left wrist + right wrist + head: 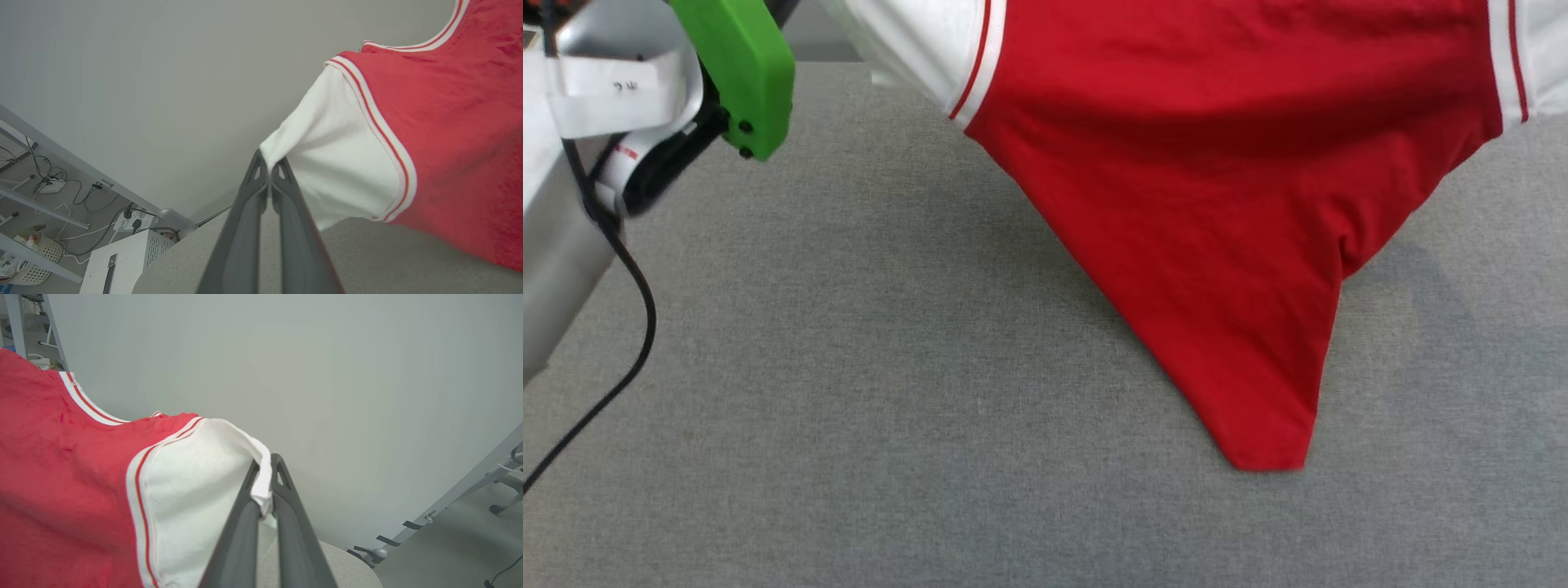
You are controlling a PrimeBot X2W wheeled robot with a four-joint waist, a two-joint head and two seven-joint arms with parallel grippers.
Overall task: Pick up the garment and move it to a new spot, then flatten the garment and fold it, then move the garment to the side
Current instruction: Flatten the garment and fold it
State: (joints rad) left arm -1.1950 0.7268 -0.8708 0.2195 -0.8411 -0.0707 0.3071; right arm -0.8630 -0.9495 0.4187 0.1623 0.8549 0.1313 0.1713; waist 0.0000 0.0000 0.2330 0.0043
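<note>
bench [849,408]: grey fabric top | wall [163,81]: plain pale grey | floor [441,555]: grey, with power strip [132,222], loose cables [88,200], white vented box [126,257], basket [39,261]

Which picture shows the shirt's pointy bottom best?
The head view: the garment hangs to a red point near the grey table. The wrist views show its white sleeves pinched by the left gripper and right gripper.

The left tool [269,161], its 2 long dark fingers pressed together, pinches the edge of the white sleeve [327,155] of the red jersey shirt [449,122] with red-and-white striped trim, over the grey fabric-covered table [388,253]. A white perforated box [122,261] stands on the floor beside it.
</note>
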